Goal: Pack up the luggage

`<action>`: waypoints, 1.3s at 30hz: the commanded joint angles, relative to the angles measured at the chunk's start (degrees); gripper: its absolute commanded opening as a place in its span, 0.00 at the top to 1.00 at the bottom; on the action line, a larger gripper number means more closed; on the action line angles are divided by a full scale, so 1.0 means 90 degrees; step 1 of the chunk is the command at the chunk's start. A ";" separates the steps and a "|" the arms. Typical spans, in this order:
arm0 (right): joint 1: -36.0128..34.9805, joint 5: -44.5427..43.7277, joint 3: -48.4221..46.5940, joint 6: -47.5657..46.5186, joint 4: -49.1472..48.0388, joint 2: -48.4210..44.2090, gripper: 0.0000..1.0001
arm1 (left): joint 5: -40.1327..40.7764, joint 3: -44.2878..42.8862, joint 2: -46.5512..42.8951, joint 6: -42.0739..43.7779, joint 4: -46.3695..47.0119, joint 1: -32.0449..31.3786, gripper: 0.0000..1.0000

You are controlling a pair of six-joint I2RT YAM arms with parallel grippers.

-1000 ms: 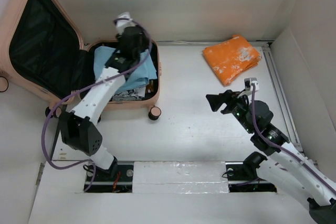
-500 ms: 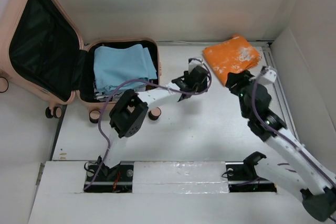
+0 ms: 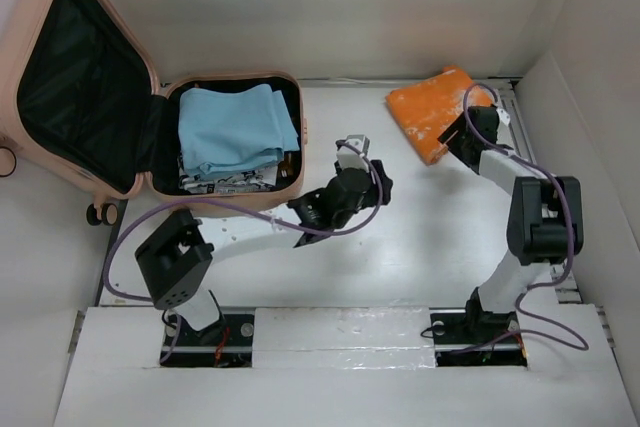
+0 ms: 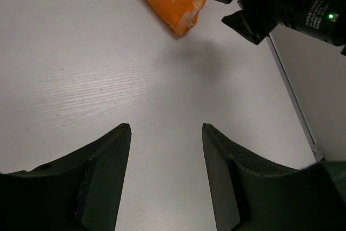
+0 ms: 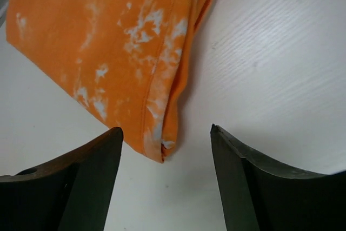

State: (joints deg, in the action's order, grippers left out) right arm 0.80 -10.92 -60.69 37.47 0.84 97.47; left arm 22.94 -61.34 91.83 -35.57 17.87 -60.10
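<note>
I have the small salmon-pink hard-shell suitcase (image 3: 28, 17) at the far left corner of the white tabletop (image 3: 400, 247). Its lid stands open to the left, showing the black lining. A folded light-blue cloth (image 3: 235, 127) lies on top in the lower half. Something printed peeks out beneath the cloth's near edge, too small for me to identify. A folded orange cloth with white speckles (image 3: 435, 112) lies at the far right, well apart from the suitcase. My right pincer (image 5: 165, 128) is spread wide just at that cloth's near corner, which shows between the fingers, and nothing is gripped. My left pincer (image 4: 165, 126) hangs over mid-tabletop, facing the orange cloth, with its fingers parted above bare surface and holding nothing.
</note>
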 commanded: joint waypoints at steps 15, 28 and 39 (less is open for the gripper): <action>-0.0215 0.0959 -0.1217 0.0250 -0.0279 0.1583 0.93 | -0.0343 0.0324 0.0040 -0.0393 0.0262 0.0427 0.50; -0.1065 0.1720 0.1497 -0.0306 -0.0914 -0.0652 1.00 | -0.1756 -0.1153 0.1758 -0.1457 -0.0131 0.1354 0.45; -0.2363 0.1555 0.3393 0.0377 -0.1295 -0.3162 0.57 | -0.1758 -0.1104 0.2550 -0.1975 -0.0257 0.1414 0.46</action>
State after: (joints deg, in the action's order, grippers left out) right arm -17.76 2.37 -31.73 38.68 -6.92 75.40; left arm 8.10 -70.48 114.02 -50.98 14.52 -47.03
